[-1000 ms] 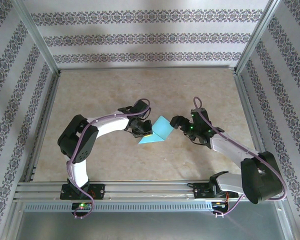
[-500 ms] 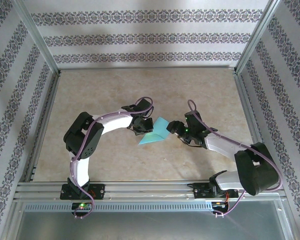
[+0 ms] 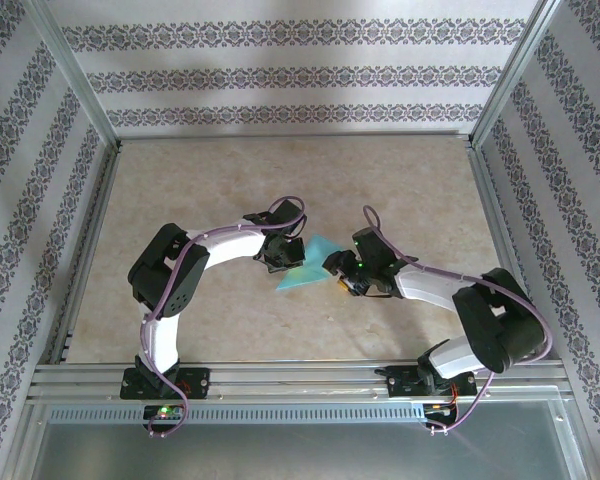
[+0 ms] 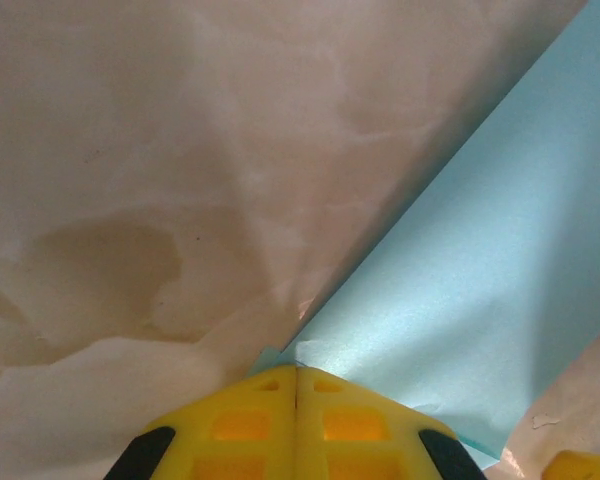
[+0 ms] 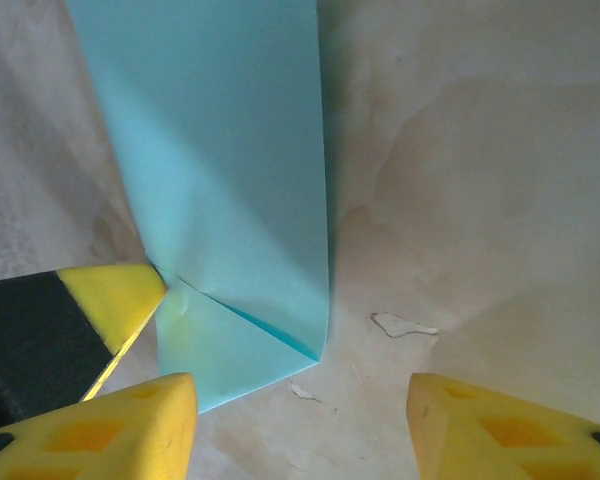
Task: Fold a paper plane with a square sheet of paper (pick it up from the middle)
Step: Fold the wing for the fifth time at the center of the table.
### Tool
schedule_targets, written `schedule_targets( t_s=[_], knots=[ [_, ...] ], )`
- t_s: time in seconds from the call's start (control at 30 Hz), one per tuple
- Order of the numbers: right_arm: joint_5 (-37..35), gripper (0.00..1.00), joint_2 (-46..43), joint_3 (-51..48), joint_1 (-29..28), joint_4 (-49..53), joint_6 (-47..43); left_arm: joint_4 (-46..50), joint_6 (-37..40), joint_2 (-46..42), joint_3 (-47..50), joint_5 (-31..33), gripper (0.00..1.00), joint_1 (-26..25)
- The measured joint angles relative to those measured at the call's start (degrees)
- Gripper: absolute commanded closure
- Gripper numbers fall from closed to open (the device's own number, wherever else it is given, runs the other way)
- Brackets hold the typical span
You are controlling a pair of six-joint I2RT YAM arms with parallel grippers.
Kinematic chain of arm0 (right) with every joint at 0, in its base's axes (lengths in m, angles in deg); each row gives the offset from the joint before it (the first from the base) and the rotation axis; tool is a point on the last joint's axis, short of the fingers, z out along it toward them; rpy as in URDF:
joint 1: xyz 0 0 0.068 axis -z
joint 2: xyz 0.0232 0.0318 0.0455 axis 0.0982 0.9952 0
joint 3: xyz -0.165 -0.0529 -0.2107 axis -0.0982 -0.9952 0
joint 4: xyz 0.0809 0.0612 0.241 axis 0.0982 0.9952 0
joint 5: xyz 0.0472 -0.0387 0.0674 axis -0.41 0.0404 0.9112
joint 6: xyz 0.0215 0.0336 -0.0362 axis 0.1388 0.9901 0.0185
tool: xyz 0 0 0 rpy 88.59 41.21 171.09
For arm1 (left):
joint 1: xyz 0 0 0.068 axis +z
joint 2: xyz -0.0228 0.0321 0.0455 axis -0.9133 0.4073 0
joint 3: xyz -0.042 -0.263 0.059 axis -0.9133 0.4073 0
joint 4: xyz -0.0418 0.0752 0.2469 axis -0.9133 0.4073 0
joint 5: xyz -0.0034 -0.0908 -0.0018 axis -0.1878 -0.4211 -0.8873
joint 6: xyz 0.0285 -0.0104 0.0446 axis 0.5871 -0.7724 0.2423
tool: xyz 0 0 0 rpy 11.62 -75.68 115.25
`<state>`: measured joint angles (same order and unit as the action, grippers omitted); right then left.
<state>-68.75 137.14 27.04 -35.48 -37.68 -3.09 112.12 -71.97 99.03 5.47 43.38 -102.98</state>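
I read the left gripper (image 4: pixel 296 378), clamped on the paper (image 4: pixel 480 280), as anchor; the right gripper (image 5: pixel 300 420), jaws part-open, straddles its folded corner.

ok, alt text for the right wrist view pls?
A folded teal sheet of paper is held over the beige table, pinched at its left edge by the left gripper. The right gripper is open, its yellow fingers set apart in the foreground near the sheet's lower corner.
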Motion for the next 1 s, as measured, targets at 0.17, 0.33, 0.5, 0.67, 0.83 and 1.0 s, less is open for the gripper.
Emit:
schedule_targets(
  t_s=[0.17,0.33,0.5,0.67,0.83,1.0],
  knots=[
    [1.55,0.54,2.93,0.0,-0.83,-3.96,3.3,0.0,-0.02,0.0,0.0,0.0,0.95,0.0],
    [1.81,0.57,4.02,0.02,-1.95,-6.23,5.62,-0.04,0.0,0.0,0.07,0.0,0.96,0.0],
    [2.01,0.59,5.29,0.13,-2.19,-7.06,6.93,-0.11,-0.02,0.0,0.13,-0.02,0.95,0.0],
    [2.4,0.62,5.75,0.55,-2.19,-7.02,7.87,-0.31,-0.02,-0.02,0.26,-0.02,0.95,0.0],
    [2.4,0.68,6.36,0.55,-2.21,-9.94,8.11,-0.31,-0.02,-0.02,0.26,-0.02,0.95,0.0],
    [2.19,0.7,6.27,0.55,-2.19,-13.05,8.09,-0.33,0.0,-0.04,0.28,-0.02,0.95,0.07]
  ],
)
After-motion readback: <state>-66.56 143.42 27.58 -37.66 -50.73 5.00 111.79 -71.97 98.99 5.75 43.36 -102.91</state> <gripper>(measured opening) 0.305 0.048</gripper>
